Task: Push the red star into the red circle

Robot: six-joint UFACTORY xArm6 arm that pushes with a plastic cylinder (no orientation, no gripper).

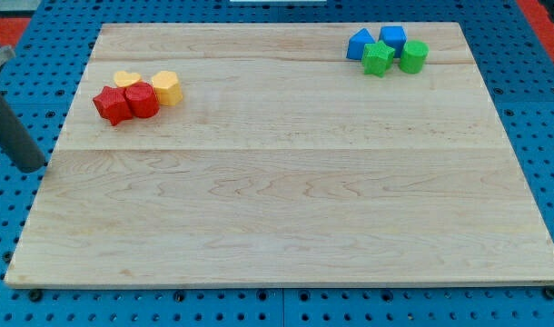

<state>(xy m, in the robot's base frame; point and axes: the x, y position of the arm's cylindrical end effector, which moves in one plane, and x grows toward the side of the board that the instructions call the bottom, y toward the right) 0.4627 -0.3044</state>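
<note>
The red star [112,104] lies near the board's upper left, touching the red circle [143,100] on its right. A yellow heart [127,80] sits just above them and a yellow hexagon [167,88] touches the red circle's right side. My tip [29,166] is at the view's far left, just off the board's left edge, below and left of the red star and apart from it.
A cluster sits at the board's upper right: a blue triangle [359,44], a blue cube [392,38], a green star [378,58] and a green cylinder [413,56]. The wooden board [286,182] rests on a blue pegboard [540,109].
</note>
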